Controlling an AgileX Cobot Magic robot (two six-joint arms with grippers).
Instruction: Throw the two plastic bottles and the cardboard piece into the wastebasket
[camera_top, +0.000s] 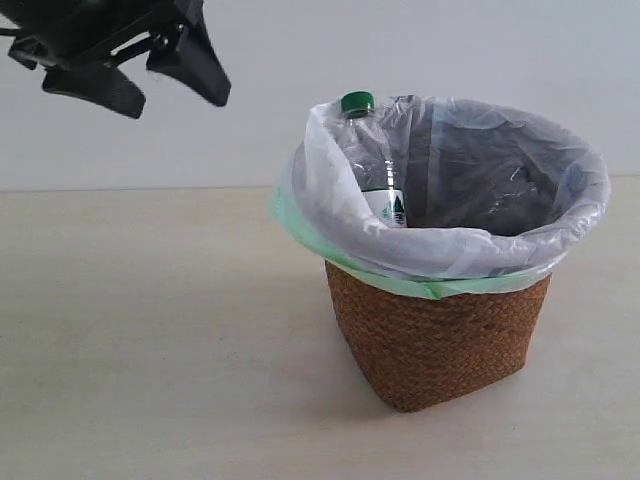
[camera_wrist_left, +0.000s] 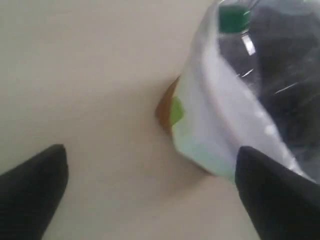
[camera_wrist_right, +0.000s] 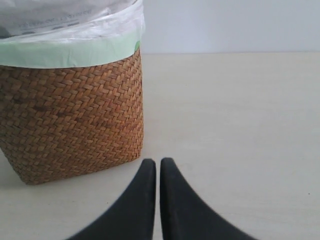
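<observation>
Shows the green-capped bottle (camera_top: 375, 165) inside the wastebasket (camera_top: 440, 340), propped against the liner (camera_top: 325, 190). Shows no red-labelled bottle or cardboard piece on the table (camera_top: 150, 350); probably binned too, though cannot tell. Finds the left hand (camera_top: 172, 98) spread and empty above, the right hand (camera_wrist_right: 159, 167) closed, empty, low beside the wastebasket.

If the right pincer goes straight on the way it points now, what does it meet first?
Likely the table top, well ahead: the shut right pincer aims along the table, just past the wicker side of the basket. Depth is unclear.
</observation>
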